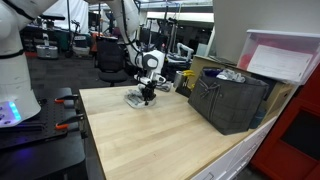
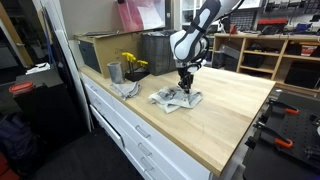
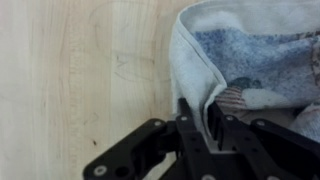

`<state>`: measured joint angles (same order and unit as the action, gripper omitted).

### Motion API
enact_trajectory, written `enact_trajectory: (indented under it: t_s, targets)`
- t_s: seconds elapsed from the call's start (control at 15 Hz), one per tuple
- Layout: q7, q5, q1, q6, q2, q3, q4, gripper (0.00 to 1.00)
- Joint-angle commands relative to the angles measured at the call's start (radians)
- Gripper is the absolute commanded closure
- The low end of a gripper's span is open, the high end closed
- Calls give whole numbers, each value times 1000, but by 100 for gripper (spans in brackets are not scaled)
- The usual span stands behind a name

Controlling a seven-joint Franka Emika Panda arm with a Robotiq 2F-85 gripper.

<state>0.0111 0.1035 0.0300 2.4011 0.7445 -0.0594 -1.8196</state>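
- The pincer (image 3: 200, 112) has its jaws drawn narrow on the folded hem of a crumpled cloth (image 3: 250, 50); the hem stands up between them, so the cloth looks pinched rather than merely touched.
- The cloth lies on the wooden table (image 2: 235, 115), out on the open top; the pincer comes straight down onto it from above, at the cloth's edge rather than its middle.
- In the wrist view the hem runs lengthwise away from the jaws, up the picture; the bulk of the cloth spreads to one side of that line, and the table's wood shows on the other.
- A dark crate (image 1: 232, 100) stands on the same table, apart from the cloth.
- A metal cup (image 2: 114, 72), some yellow flowers (image 2: 132, 62) and a grey rag (image 2: 127, 88) sit near the table's front edge; the rag is close beside the cloth, though I cannot tell whether they touch.
- Judged from both exterior views, the crate and the cup group are the nearest things that could get in the way.
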Motion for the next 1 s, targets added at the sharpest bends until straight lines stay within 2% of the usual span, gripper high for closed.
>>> enact_trajectory:
  t_s: [0.0, 0.13, 0.6, 0.93]
  targets:
    - [42, -14, -16, -38, -44, -19, -32, 90]
    - [53, -24, -25, -51, -48, -19, -32, 100]
    - [97, -51, -31, -101, -75, -18, -34, 99]
    - [168, -104, -79, -134, -116, -62, -62, 99]
